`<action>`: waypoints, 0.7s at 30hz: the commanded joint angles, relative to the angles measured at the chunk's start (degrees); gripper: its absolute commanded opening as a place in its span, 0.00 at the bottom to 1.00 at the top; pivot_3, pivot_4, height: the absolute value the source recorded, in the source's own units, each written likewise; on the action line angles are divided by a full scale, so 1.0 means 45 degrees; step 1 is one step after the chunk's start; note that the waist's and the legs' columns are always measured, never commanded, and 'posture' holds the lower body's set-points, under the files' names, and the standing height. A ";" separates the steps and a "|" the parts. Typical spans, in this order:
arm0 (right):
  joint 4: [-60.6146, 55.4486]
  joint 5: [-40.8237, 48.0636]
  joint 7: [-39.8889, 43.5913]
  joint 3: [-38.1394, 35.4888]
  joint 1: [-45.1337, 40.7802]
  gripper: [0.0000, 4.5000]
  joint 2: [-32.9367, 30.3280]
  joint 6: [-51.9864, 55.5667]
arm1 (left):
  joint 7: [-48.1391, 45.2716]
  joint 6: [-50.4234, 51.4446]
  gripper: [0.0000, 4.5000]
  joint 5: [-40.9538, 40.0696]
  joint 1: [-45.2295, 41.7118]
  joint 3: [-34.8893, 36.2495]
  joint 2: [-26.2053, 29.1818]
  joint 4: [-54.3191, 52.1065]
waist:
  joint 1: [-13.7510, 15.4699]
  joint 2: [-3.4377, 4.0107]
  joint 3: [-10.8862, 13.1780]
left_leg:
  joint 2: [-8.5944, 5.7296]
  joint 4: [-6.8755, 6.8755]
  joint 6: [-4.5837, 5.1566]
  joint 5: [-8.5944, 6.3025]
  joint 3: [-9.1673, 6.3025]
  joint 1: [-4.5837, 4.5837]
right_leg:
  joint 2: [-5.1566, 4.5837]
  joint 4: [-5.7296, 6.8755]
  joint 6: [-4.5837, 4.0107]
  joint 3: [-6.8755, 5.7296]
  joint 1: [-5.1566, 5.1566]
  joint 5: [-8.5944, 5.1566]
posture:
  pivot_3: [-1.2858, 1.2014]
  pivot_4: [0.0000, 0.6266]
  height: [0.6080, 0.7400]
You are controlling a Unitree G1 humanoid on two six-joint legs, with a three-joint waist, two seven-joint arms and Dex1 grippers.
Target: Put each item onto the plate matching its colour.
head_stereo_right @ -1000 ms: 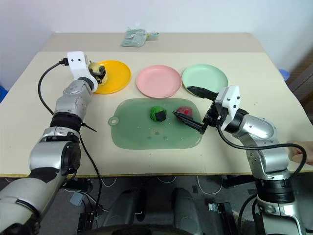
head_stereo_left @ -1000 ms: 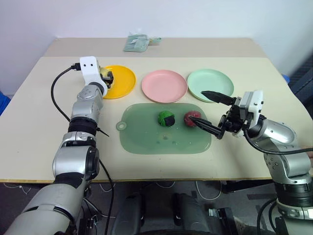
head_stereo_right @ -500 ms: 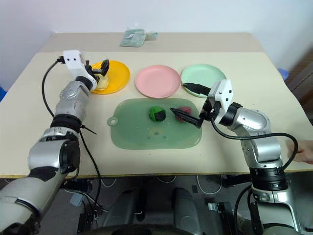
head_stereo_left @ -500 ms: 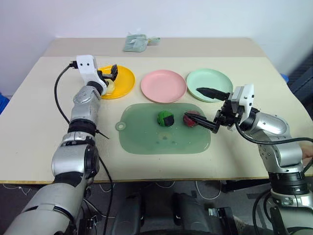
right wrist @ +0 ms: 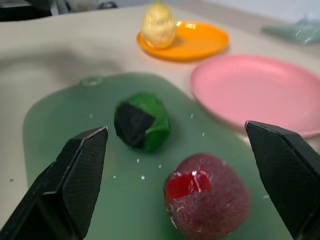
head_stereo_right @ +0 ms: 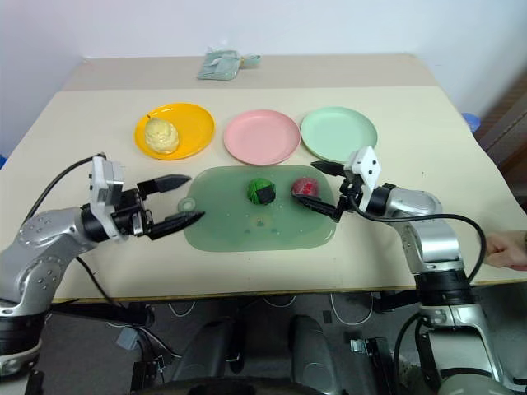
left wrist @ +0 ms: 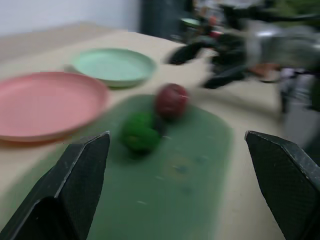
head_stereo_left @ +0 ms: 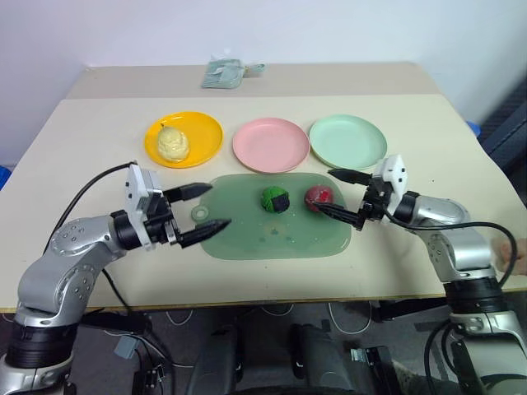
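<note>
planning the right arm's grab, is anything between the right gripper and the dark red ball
Nothing visible. The open right gripper sits right beside the dark red ball on the green mat; the green-and-black ball lies beyond it.

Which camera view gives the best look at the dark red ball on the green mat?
The right wrist view: the dark red ball is near and large between the open fingers. The head views show it small, on the green mat; the left wrist view shows it blurred.

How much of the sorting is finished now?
Done: the yellow item lies on the orange-yellow plate. In hand: nothing; the open right gripper flanks the red item. Left: the red item and green-and-black item on the mat; left gripper open.
</note>
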 commanded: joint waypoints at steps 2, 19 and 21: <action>0.1069 -0.0407 0.0354 0.0105 -0.0722 1.00 0.0324 -0.0607 | -0.1001 0.0042 0.98 -0.0399 0.0489 0.0257 0.0834 -0.0975 | -0.0006 0.0006 0.0001 | -0.0001 -0.0010 0.0001 0.0000 0.0006 0.0000 | 0.0003 -0.0004 0.0000 0.0001 -0.0002 0.0000 | 0.52 0.24 1.00; 0.2346 -0.0977 0.0837 0.0193 -0.1454 0.72 0.0867 -0.1087 | -0.0153 -0.0021 1.00 -0.0256 0.0433 0.0351 0.0705 -0.1279 | -0.0012 0.0005 0.0003 | 0.0002 -0.0001 0.0006 0.0003 0.0008 -0.0001 | 0.0067 0.0004 0.0011 -0.0003 -0.0002 0.0002 | 0.52 0.24 1.00; 0.2536 -0.1117 0.0951 0.0324 -0.1542 0.72 0.0894 -0.1234 | -0.0080 -0.0049 1.00 -0.0228 0.0396 0.0405 0.0708 -0.1256 | -0.0006 0.0005 0.0003 | 0.0002 0.0001 0.0006 0.0003 0.0008 -0.0001 | 0.0069 0.0004 0.0010 -0.0003 -0.0002 0.0002 | 0.52 0.24 1.00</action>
